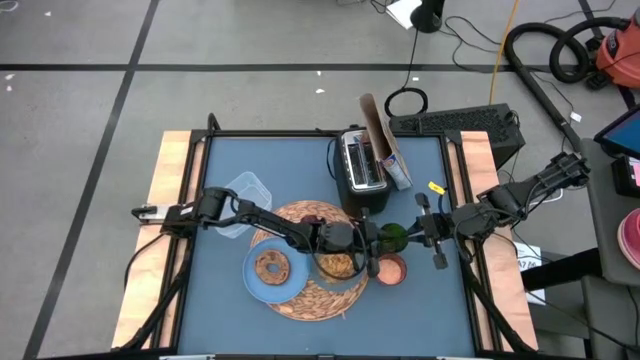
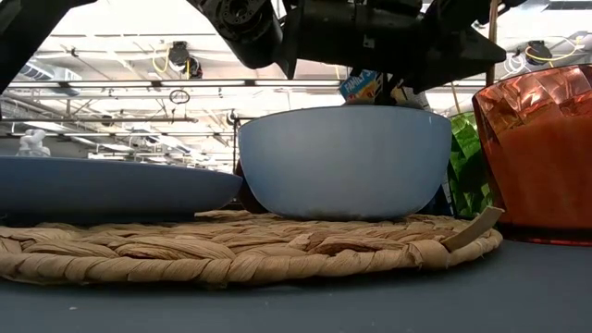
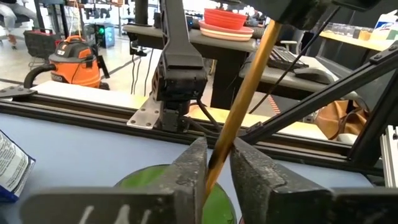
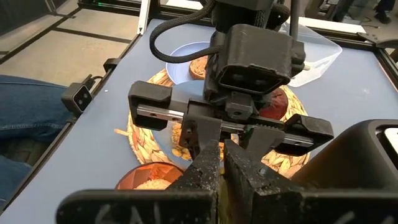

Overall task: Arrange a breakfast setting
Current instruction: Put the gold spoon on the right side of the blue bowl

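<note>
the left pincer point(image 3: 217, 146) is out over the middle of the blue worktop point(image 1: 215, 300), just past the right edge of the round woven straw mat point(image 1: 310, 300). its two fingers are drawn narrow on a thin golden-brown stick point(image 3: 249, 87), pressing it from both sides. the stick slants up and away toward the right pincer point(image 4: 222, 155), which faces the left one from close by. the right pincer is closed, and the stick's upper end runs into it. under both pincers stands a green faceted cup point(image 1: 394, 237), off the mat, between the mat and the toaster point(image 1: 362, 170).

on the mat, the light-blue plate point(image 1: 250, 285) lies on the left part and carries the brown ring-shaped bagel point(image 1: 270, 266). the bowl point(image 2: 342, 162) stands beside the plate on the mat's right part, with tan cereal point(image 1: 338, 264) in it. a small dark-red fruit point(image 4: 277, 102) shows on the mat behind the left pincer in the right wrist view. the orange-pink cup point(image 1: 390, 270) stands upright on the worktop just beside the mat's right edge, next to the bowl.

the clear square plastic tub point(image 1: 247, 188) sits on the worktop beyond the mat on the left.
</note>
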